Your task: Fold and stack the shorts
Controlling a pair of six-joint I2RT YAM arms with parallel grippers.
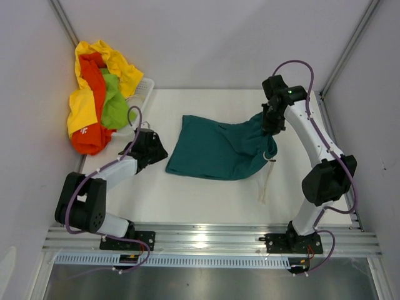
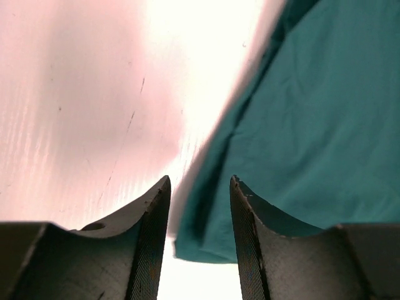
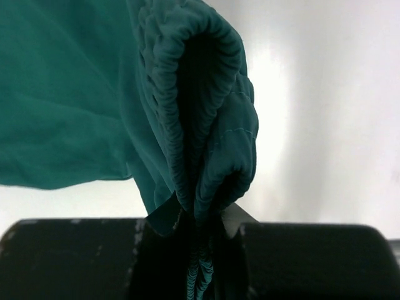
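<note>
wrist cam: R claw (image 3: 199, 219) pinching teal shorts (image 3: 69, 94) waistband (image 3: 209, 94), top cam: drawstring (image 1: 267, 181) dangling

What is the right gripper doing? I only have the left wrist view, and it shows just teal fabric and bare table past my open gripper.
Observer: The right gripper is shut on the gathered waistband of the teal shorts, holding that end raised off the table.
Operator: Where does the rest of the garment lie?
Observer: It is spread on the white table between the two arms, and its left corner is close to the left gripper.
Operator: Are any other shorts waiting?
Observer: Yes, a pile of yellow, orange-red and lime green shorts sits in the far left corner, draped over a white basket.
</note>
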